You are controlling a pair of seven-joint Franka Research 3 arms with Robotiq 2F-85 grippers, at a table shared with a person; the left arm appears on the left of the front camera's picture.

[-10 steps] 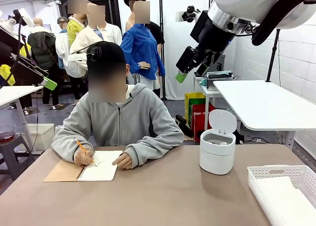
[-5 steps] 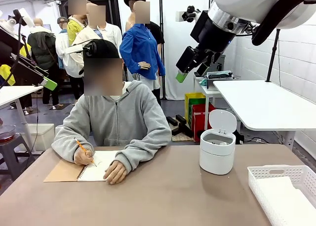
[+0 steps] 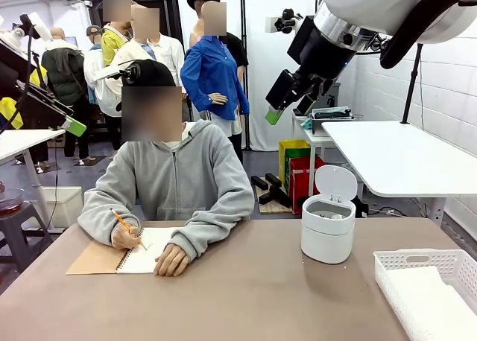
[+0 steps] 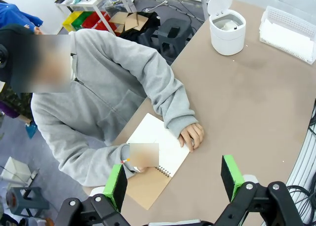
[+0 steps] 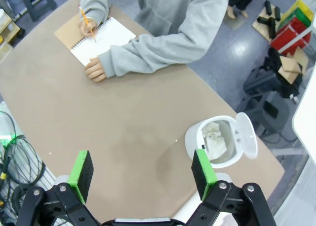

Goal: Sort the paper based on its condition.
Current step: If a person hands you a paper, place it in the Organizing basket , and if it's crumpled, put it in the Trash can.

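Flat white paper (image 3: 426,296) lies in the white lattice basket (image 3: 417,260) at the table's right, also seen as flat paper (image 4: 285,34) in the left wrist view. A crumpled wad of paper (image 5: 215,137) sits inside the open white bin (image 5: 193,137). My right gripper (image 5: 142,174) hangs open high above the table's middle, holding nothing; in the front view the right gripper (image 3: 274,112) is raised far above the bin (image 3: 326,237). My left gripper (image 4: 173,181) is open too, high over the person's notebook (image 4: 157,146).
A person in a grey hoodie sits at the far side and writes with a pencil (image 3: 121,220) in a spiral notebook (image 3: 149,253) with a brown cover, one hand (image 3: 171,262) resting beside it. The bin's lid (image 3: 335,182) stands open.
The person has sat up straighter and drawn the resting hand nearer the notebook's front edge. Both arms stay still.
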